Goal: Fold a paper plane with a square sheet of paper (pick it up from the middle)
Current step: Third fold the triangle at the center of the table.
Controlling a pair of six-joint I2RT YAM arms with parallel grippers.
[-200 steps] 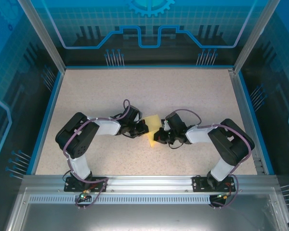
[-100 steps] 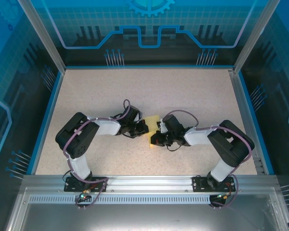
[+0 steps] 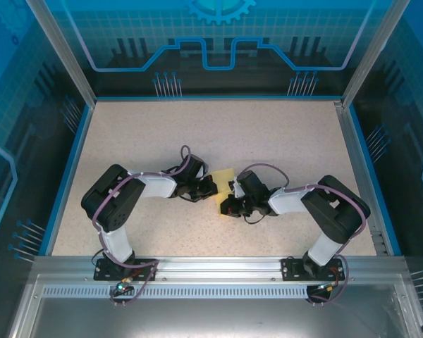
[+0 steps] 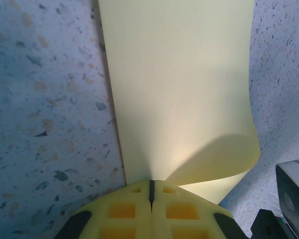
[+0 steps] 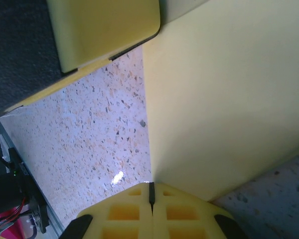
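The pale-yellow square sheet of paper point(image 3: 223, 176) lies mid-table between my two grippers, partly covered by them. My left gripper point(image 3: 213, 189) is shut on its left edge. In the left wrist view the sheet point(image 4: 179, 84) runs away from the shut jaws point(image 4: 151, 191) and a flap of it curls over at the right. My right gripper point(image 3: 227, 205) is shut on the sheet's near part. In the right wrist view the paper point(image 5: 229, 99) spreads right from the shut jaws point(image 5: 151, 195), with a left finger pad point(image 5: 104, 30) at the top.
The speckled tabletop point(image 3: 282, 134) is bordered by a blue rim point(image 3: 69, 176) and metal posts. Both arms bend inward, their elbows near the front rail point(image 3: 218, 266). Part of the right arm point(image 4: 294, 199) is close beside the left gripper.
My right gripper has slid left and toward the near edge over the sheet, covering more of the paper. The left gripper has stayed put.
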